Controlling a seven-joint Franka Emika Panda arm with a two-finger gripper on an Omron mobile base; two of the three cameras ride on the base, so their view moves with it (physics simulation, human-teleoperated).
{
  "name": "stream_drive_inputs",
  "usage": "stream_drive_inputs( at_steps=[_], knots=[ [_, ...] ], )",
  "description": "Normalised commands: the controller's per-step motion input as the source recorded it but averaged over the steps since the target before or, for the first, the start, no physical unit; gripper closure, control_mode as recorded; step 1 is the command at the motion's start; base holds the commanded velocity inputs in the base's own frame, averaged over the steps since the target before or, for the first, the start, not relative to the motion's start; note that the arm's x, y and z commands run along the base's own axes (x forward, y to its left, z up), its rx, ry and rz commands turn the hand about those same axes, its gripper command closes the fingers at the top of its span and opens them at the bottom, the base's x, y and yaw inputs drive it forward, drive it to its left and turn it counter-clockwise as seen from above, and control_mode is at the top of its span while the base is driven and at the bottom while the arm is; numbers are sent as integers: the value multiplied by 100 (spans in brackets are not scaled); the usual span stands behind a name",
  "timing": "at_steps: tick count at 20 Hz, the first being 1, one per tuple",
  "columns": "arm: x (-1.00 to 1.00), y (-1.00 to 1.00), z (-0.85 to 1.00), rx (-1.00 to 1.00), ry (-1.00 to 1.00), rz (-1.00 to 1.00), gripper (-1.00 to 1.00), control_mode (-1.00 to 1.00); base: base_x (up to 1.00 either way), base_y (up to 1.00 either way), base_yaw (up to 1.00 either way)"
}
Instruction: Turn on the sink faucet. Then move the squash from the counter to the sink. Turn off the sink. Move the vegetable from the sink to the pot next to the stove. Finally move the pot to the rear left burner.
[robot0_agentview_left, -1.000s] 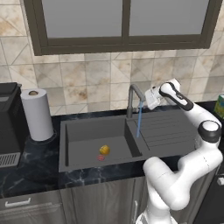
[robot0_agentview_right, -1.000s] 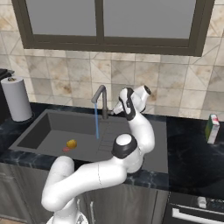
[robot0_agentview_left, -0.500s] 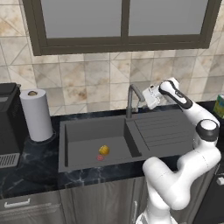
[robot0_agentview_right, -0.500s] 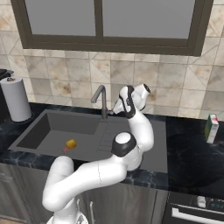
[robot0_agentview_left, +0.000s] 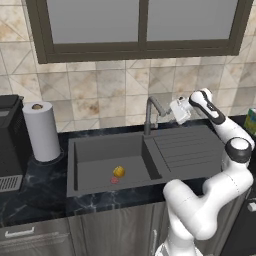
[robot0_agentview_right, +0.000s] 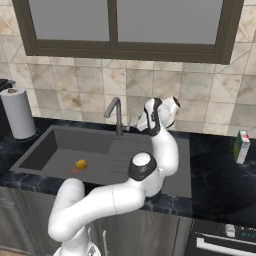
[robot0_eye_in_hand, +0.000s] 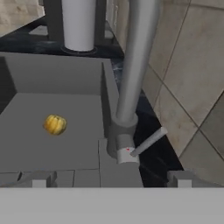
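Observation:
The sink faucet (robot0_agentview_left: 149, 113) (robot0_agentview_right: 116, 113) stands behind the sink (robot0_agentview_left: 95, 150) (robot0_agentview_right: 55, 145), and no water runs from its spout. In the hand view its stem (robot0_eye_in_hand: 134, 61) rises close ahead, with the lever (robot0_eye_in_hand: 149, 141) sticking out to the right at its base. The yellow squash (robot0_agentview_left: 118, 171) (robot0_agentview_right: 81, 164) (robot0_eye_in_hand: 55, 124) lies on the basin floor by the red drain mark. My gripper (robot0_agentview_left: 171, 112) (robot0_agentview_right: 135, 124) (robot0_eye_in_hand: 109, 180) hovers open just right of the faucet, low down near its lever, with nothing between its fingers. The pot is out of view.
A paper towel roll (robot0_agentview_left: 42, 131) (robot0_agentview_right: 19, 113) stands on the black counter (robot0_agentview_left: 40, 200) left of the sink, beside a dark coffee machine (robot0_agentview_left: 10, 142). The ribbed drainboard (robot0_agentview_left: 187, 147) lies under my arm. A carton (robot0_agentview_right: 241, 146) stands at the right. An oven front (robot0_agentview_right: 222, 243) shows low right.
A blue stream of water ran from the spout one second ago and has stopped. My hand has drawn back a little to the right, away from the faucet.

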Motion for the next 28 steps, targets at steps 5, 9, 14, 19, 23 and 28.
stream_drive_inputs(
  at_steps=[5, 9, 14, 19, 23, 28],
  knots=[
    [-62, -52, 1, 3, -10, -9, -100, -100, 0, 0, 0],
    [-100, -22, 11, 4, -11, -11, -100, -100, 0, 0, 0],
    [-100, 0, 24, 4, -3, -14, -100, -100, 0, 0, 0],
    [-90, 10, 29, 2, 0, -18, -100, -100, 0, 0, 0],
    [-72, 25, 26, 0, 1, -21, -100, -100, 0, 0, 0],
    [-49, 32, 35, 0, 10, -23, -100, -100, 0, 0, 0]
  ],
)
